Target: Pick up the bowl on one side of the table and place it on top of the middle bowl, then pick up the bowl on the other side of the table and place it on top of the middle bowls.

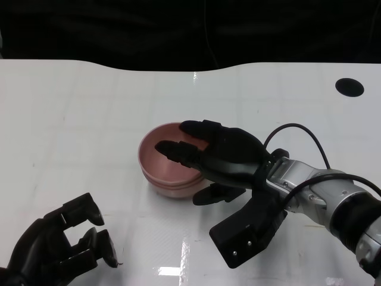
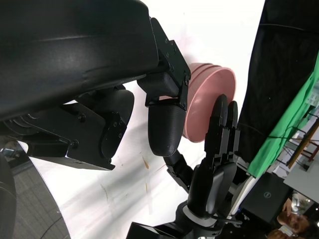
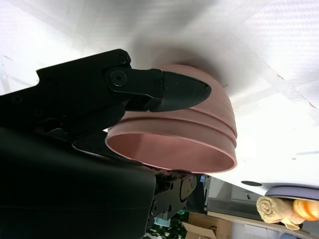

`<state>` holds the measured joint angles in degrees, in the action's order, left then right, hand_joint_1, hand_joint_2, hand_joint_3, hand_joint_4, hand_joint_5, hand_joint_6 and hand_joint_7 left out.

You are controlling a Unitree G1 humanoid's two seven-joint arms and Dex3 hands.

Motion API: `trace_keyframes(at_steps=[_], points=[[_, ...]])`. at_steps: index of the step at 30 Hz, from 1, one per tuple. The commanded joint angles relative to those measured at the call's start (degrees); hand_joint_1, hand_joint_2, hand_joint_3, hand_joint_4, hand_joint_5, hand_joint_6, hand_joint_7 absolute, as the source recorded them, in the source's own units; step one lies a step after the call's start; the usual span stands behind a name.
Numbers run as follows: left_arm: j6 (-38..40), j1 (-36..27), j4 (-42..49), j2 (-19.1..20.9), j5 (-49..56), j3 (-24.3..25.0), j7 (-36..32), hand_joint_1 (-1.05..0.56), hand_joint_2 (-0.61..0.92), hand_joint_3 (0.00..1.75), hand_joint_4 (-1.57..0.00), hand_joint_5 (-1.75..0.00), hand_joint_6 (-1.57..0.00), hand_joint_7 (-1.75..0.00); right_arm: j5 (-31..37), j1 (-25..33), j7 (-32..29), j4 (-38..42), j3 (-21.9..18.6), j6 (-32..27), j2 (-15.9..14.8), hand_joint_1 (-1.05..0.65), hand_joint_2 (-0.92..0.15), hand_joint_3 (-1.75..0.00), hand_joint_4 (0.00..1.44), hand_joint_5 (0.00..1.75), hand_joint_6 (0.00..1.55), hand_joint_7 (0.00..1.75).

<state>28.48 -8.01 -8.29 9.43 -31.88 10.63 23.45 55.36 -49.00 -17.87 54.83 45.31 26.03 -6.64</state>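
The left hand (image 1: 56, 247) sits at the near left corner of the white table (image 1: 77, 113), low over the surface, its fingers curled inward with nothing between them. It is well apart from the bowls. In the left wrist view the same hand fills the frame as a black shell with one thick fingertip (image 2: 167, 127) pointing toward the bowls, and the table beneath it shows a few small brownish marks.

Near the middle of the table stands the stack of pink bowls (image 1: 169, 164). The right wrist view shows three rims nested one inside the other, so all three bowls are together, upright, resting on the table. The stack (image 3: 184, 134) carries no label or writing that can be read.

The right hand (image 1: 217, 158) reaches in from the right, with its silver forearm (image 1: 315, 193) and a black cable (image 1: 297, 128) looping above the wrist. Its upper fingers lie over the near right rim and into the top bowl, and a lower finger shows under the rim at the outside of the stack, with the hand open around the rim of the top bowl. The left wrist view shows those fingers (image 2: 222, 127) laid against the bowl's edge.

Farther right, near the far edge of the table, is a round black hole (image 1: 349, 87). Beyond the table the left wrist view shows black and green cloth (image 2: 294, 119). No brand or lettering except a Dell logo in the background is legible in any view.
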Motion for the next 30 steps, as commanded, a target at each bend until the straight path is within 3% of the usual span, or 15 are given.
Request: trace_keyframes(at_steps=[1, 8, 11, 18, 21, 23, 26, 28, 30], points=[[-1.07, 0.07, 0.74, 0.39, 0.41, 0.34, 0.20, 0.04, 0.78, 1.34, -0.79, -1.75, -0.66, -1.75, 0.47, 0.41, -0.54, -0.76, 0.27, -0.33, -1.21, -0.93, -0.92, -0.58, 0.00, 0.00, 0.00, 0.00], [-1.86, 0.20, 1.47, 0.62, 0.72, 0.03, 0.60, 0.04, 0.77, 1.34, -0.80, -1.75, -0.66, -1.75, 0.89, 1.29, -2.31, -5.06, -0.84, 0.07, -4.10, -0.90, -0.92, -0.60, 0.00, 0.00, 0.00, 0.00], [-1.18, 0.29, 1.53, 0.42, -0.25, 0.42, 0.75, 0.04, 0.77, 1.34, -0.80, -1.75, -0.67, -1.75, -0.49, 3.27, -5.55, -11.10, -3.87, 1.75, -7.70, -0.85, -0.92, -0.55, 0.00, 0.00, 0.07, 0.03], [-1.83, 0.04, 1.37, 0.44, 0.37, 0.32, 0.49, 0.05, 0.76, 1.34, -0.81, -1.75, -0.68, -1.75, -6.14, 10.61, -9.55, -22.84, -12.37, 6.69, -13.89, -0.75, -0.92, -0.42, 0.28, 0.11, 0.38, 0.08], [-2.08, -0.04, 1.65, 0.67, 0.43, 0.39, 0.88, 0.04, 0.76, 1.33, -0.81, -1.75, -0.68, -1.75, -15.98, 17.62, -6.69, -27.15, -18.24, 11.15, -15.53, -0.70, -0.92, -0.40, 0.34, 0.12, 0.44, 0.07], [-1.67, -0.02, 1.39, 0.83, 0.36, 0.43, 0.68, 0.05, 0.76, 1.34, -0.81, -1.75, -0.68, -1.75, -27.59, 23.51, -1.43, -30.42, -22.57, 11.68, -14.23, -0.65, -0.92, -0.25, 0.48, 0.13, 0.56, 0.07], [-1.43, 0.04, 1.10, 0.94, -0.13, 0.53, 1.07, 0.06, 0.76, 1.35, -0.80, -1.75, -0.66, -1.75, -45.82, 33.38, 8.08, -39.50, -27.77, 4.48, -11.77, -0.65, -0.92, -0.18, 0.58, 0.12, 0.65, 0.05], [-0.76, 0.00, 0.66, 0.90, -0.32, 0.60, 0.55, 0.06, 0.76, 1.35, -0.80, -1.75, -0.65, -1.75, -54.14, 37.96, 12.47, -44.24, -30.15, -0.24, -11.08, -0.65, -0.92, -0.24, 0.63, 0.11, 0.66, 0.04], [-0.38, -0.15, -0.01, 0.82, -0.07, 0.53, -0.20, 0.04, 0.76, 1.34, -0.79, -1.75, -0.64, -1.75, -66.89, 43.05, 17.98, -50.11, -32.94, -8.11, -9.87, -0.64, -0.92, -0.20, 0.64, 0.09, 0.64, 0.02]])
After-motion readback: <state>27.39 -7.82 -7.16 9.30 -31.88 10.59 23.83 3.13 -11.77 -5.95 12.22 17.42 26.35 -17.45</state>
